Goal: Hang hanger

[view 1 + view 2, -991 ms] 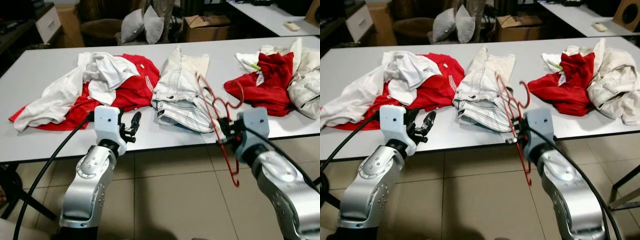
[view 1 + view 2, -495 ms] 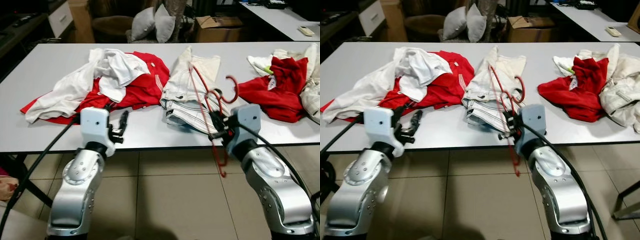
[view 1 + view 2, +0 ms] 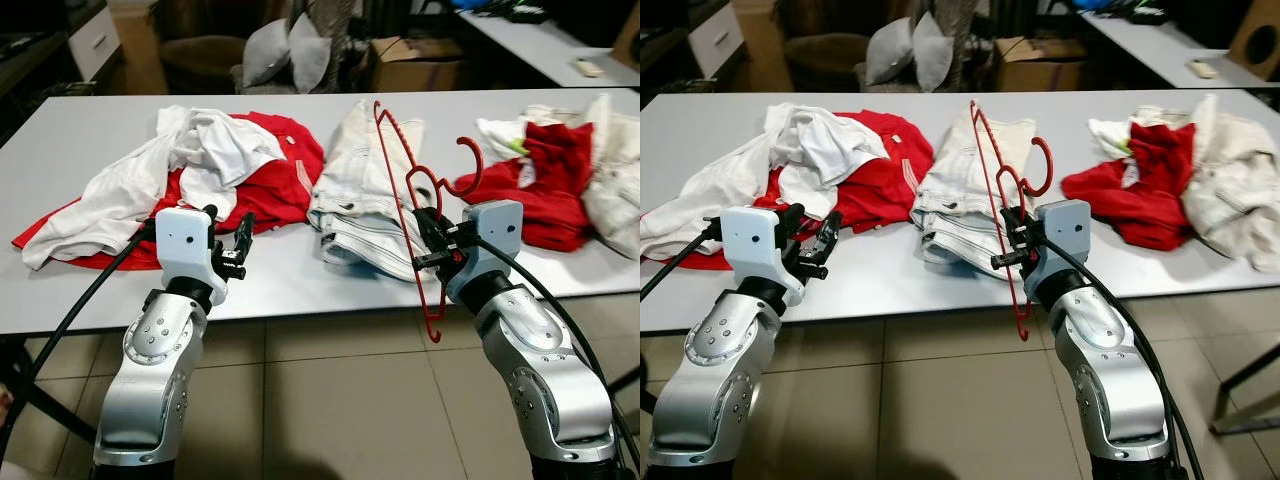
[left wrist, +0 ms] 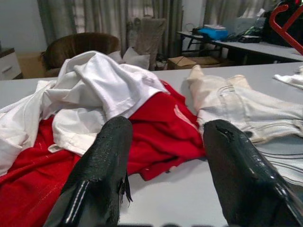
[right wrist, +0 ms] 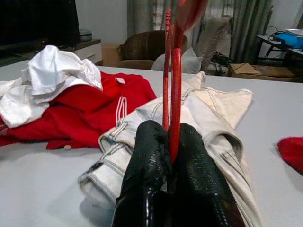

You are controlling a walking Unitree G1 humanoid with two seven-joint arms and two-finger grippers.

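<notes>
Holding the red hanger (image 3: 412,205) upright at the worktop (image 3: 300,285) edge, our right gripper (image 3: 432,243) has its jaws clamped on the wire; our left gripper (image 3: 238,250) hovers with jaws apart, holding nothing. Beyond: cream jeans (image 3: 365,195), red shirt (image 3: 270,175), white garment (image 3: 205,145).

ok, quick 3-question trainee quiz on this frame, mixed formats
1. True or false: the right gripper is shut on the red hanger.
2. What lies on the table straight ahead of the open left gripper? A) red and white clothes B) a cardboard box C) a pillow
3. Fill in: the hanger's hook points ____, clear of the cream jeans.

Key: 1 true. 2 A. 3 right.
</notes>
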